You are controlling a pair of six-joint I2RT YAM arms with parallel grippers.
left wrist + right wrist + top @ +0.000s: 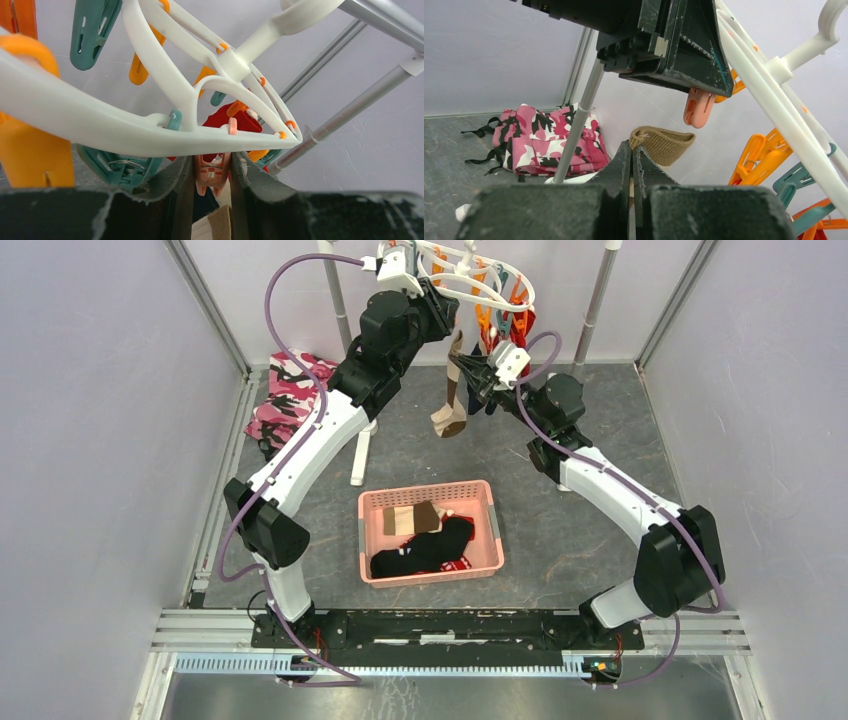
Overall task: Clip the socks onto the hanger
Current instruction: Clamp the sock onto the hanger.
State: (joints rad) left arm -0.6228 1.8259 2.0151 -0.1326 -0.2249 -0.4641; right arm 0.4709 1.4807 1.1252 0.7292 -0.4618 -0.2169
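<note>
- My left claw is clamped on a pink clip that dangles from the hanger, one finger on each side of it.
- My right claw is closed tight, pinching the beige sock at its cuff.
- The cuff is held up just below the pink clip. Can't tell if they touch. The rest of the sock dangles between my two arms, above the table.
- Hanger: a white ring up at the back between the grey rack poles, with orange and teal clips around it. A red sock hangs under the ring.
- Pink basket sits on the table between my bases, with a black sock and a tan sock inside.
- Pink camo cloth lies on the table, back left.
</note>
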